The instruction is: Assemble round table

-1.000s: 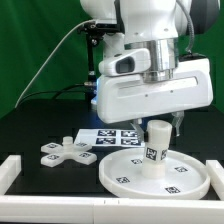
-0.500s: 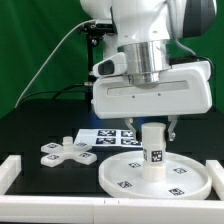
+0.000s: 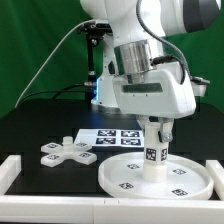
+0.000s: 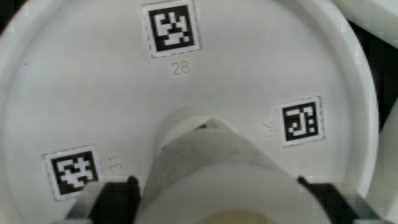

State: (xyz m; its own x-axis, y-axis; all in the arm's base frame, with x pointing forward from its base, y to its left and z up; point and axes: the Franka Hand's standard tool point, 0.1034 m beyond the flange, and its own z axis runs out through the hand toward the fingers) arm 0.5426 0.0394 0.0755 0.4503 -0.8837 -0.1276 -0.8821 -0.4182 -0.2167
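Note:
The large round disc (image 3: 118, 172) lies flat at the front of the table. The short thick leg (image 3: 155, 158) stands upright on the disc's centre. My gripper (image 3: 157, 126) is tilted slightly over the leg's top, with a finger on each side of it. In the wrist view the leg (image 4: 214, 165) fills the space between my dark fingers (image 4: 116, 200), which touch its sides, and the gripper (image 4: 217, 205) is shut on it. The tagged disc (image 4: 196, 95) lies beyond the leg. The cross-shaped base (image 3: 62, 152) lies apart at the exterior view's left.
The marker board (image 3: 112, 135) lies flat behind the disc. A white border rim (image 3: 18, 172) runs along the front and the exterior view's left edge of the black table. A green backdrop and a cable stand behind.
My hand has turned about its vertical axis over the leg, from broadside to narrower. The leg stays upright on the disc.

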